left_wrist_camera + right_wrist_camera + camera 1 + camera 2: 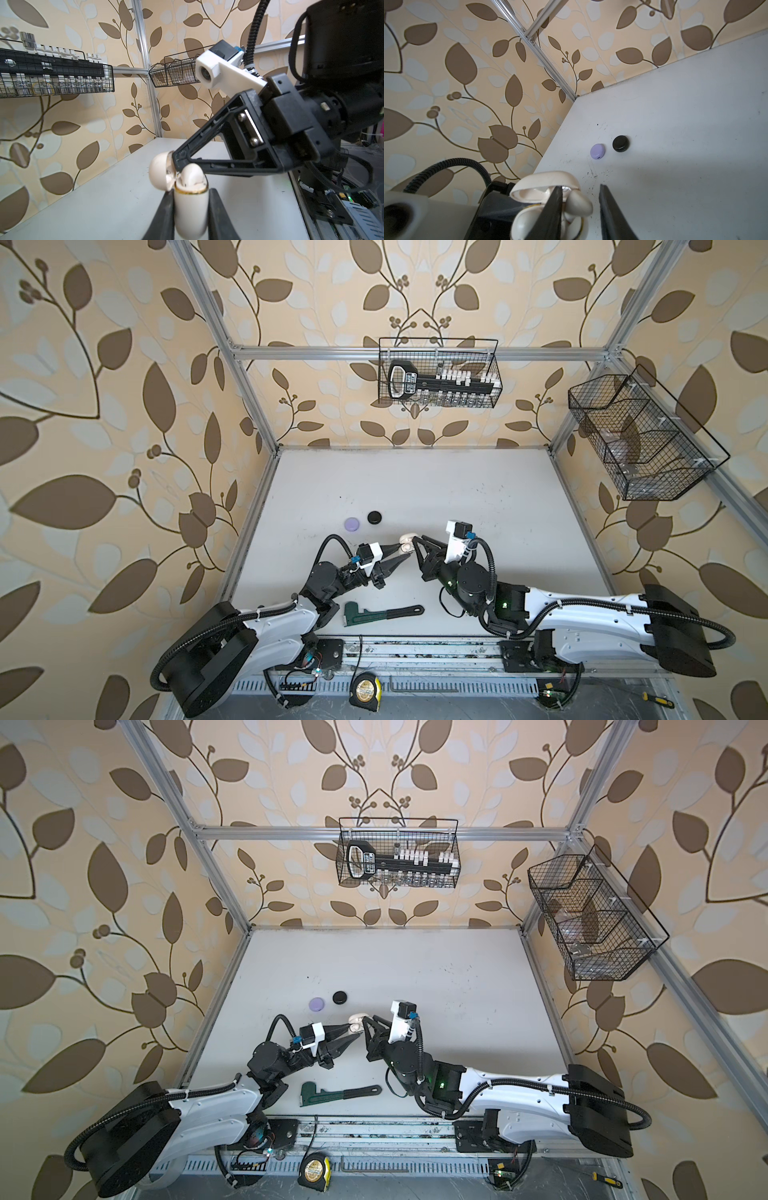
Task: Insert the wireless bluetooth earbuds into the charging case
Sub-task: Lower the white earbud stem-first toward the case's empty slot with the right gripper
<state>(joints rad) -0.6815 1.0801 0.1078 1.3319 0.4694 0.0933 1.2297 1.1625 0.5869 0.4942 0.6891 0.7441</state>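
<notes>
Mid-table (pixel 478 497) is tight. Your left gripper (pixel 190 197) clamps the white case (pixel 406 548), lid up. The right gripper (pixel 581 187), jaws parted, noses in from the right against the lid. You get no passage between them. The lilac case (pixel 351 524) and black case (pixel 375 517) sit just far-left of that, with a narrow gap between them. The pipe wrench (pixel 380 612) lies flat on the near side, between the arms. The far half and right side are bare. The far-wall basket (pixel 436 339) and right-wall basket (pixel 673 472) hang above table level.
</notes>
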